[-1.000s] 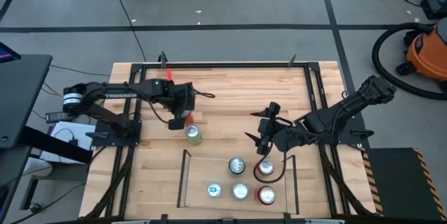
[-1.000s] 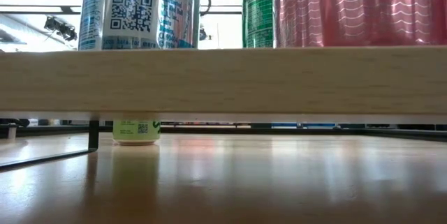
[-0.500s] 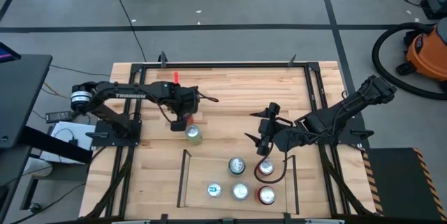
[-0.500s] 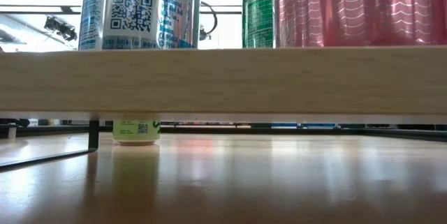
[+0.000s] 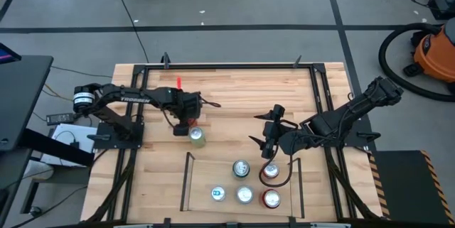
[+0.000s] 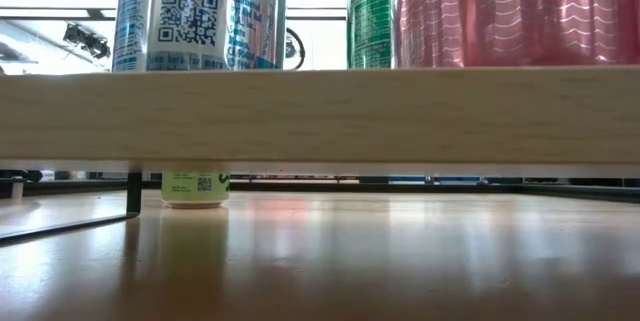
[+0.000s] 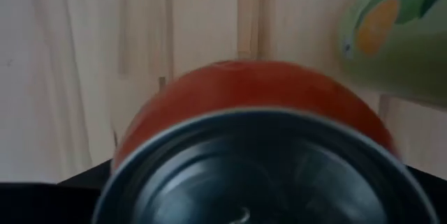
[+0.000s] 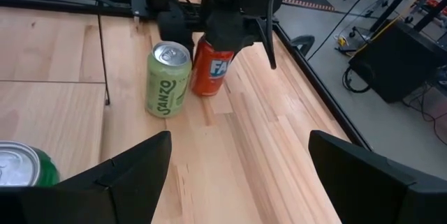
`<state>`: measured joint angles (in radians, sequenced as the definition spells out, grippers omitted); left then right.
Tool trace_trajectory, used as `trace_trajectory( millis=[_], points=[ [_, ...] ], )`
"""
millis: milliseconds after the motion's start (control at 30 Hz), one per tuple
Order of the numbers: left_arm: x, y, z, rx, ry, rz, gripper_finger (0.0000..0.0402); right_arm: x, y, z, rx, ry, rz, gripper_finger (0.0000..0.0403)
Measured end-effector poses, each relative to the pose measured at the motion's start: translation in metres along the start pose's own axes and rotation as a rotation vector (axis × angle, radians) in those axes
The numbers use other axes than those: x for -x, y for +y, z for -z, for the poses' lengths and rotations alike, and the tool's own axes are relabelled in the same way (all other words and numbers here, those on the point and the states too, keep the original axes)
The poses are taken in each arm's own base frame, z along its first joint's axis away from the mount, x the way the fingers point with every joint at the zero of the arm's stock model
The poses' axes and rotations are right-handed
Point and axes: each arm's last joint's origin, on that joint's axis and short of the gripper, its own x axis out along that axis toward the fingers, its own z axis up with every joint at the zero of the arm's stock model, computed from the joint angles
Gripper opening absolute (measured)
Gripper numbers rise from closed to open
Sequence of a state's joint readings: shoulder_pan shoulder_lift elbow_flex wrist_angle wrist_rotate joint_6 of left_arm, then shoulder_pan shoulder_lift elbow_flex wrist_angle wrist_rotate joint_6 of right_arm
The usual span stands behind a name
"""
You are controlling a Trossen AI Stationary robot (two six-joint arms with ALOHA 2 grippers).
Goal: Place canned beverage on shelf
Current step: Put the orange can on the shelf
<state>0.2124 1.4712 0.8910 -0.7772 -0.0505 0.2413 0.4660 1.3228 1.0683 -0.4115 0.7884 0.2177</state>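
An orange can [image 8: 211, 70] stands upright right beside a green can [image 8: 168, 77] on the tabletop, far of the shelf [image 5: 206, 175]. The green can rests on its base [image 6: 195, 187]. My left gripper [image 5: 183, 118] is closing on the orange can, whose silver top fills the left wrist view [image 7: 265, 168], with the green can [image 7: 394, 35] beside it. My right gripper [image 5: 265, 143] is open and empty over the table beyond the shelf's far edge. The shelf carries several cans [image 5: 242, 169]. My left gripper is closing on the orange can at its upper part [image 8: 209, 51], coming from above with the fingers pointing down. The gripper's body hides the fingertips. The can stays upright. Its base is on the table.
The shelf board [image 6: 320, 116] spans the low view with cans [image 6: 200, 11] on top. Thin black rails [image 5: 186, 182] run along the shelf's left and right sides. The table's black frame [image 5: 234, 65] borders the work area. A bare part of the shelf lies at its left [image 5: 206, 185].
My left arm has come down around the orange can. The green can and my right gripper have kept still.
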Motion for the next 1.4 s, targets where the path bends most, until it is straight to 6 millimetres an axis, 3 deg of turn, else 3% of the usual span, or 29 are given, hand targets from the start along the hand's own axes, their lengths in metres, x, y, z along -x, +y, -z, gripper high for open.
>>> trace_trajectory(
  millis=[133,367,767,1133,1400],
  points=[
    [0.001,0.0,-0.001,-0.009,-0.006,0.003,0.0294,0.0,0.0,0.0,0.0,-0.001,0.0,0.0349],
    [0.006,0.0,0.001,-0.011,0.026,0.0,0.0292,0.0,0.0,-0.001,-0.005,-0.005,-0.001,0.0349],
    [0.078,0.01,-0.038,0.002,-0.09,-0.035,0.03,0.0,0.0,-0.001,-0.001,-0.005,-0.001,0.0349],
    [0.118,-0.024,-0.064,0.015,-0.232,-0.002,0.0303,0.0,0.0,-0.001,0.003,-0.008,-0.002,0.0349],
    [0.124,-0.045,-0.087,0.122,-0.204,0.041,0.0304,0.0,0.0,-0.002,-0.001,-0.012,-0.004,0.0349]
  ],
)
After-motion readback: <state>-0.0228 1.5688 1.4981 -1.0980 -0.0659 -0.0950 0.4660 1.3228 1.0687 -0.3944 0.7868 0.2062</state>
